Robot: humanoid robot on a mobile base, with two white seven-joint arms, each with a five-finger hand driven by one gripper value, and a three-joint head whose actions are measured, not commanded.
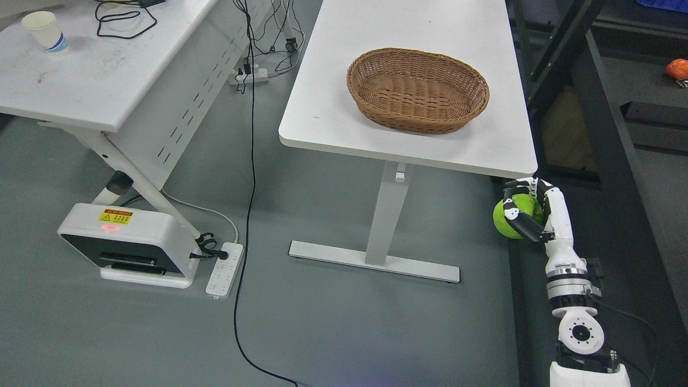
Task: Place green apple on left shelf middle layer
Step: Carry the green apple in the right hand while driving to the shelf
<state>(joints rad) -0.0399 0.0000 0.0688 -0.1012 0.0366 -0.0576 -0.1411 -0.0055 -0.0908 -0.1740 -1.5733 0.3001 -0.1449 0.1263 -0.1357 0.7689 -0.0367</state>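
My right hand (524, 207) comes up from the lower right and is shut on a green apple (510, 217). It holds the apple in the air just below the near right corner of the white table (322, 129), above the floor. A dark shelf unit (607, 134) runs along the right edge of the view, close to the hand. My left arm is not in view.
An empty wicker basket (418, 88) sits on the white table. A second white table (91, 70) at the left holds a paper cup (45, 31) and cables. A white machine (126, 244), a power strip (224, 269) and a black cable (250, 177) lie on the floor. An orange fruit (677, 69) lies on the right shelf.
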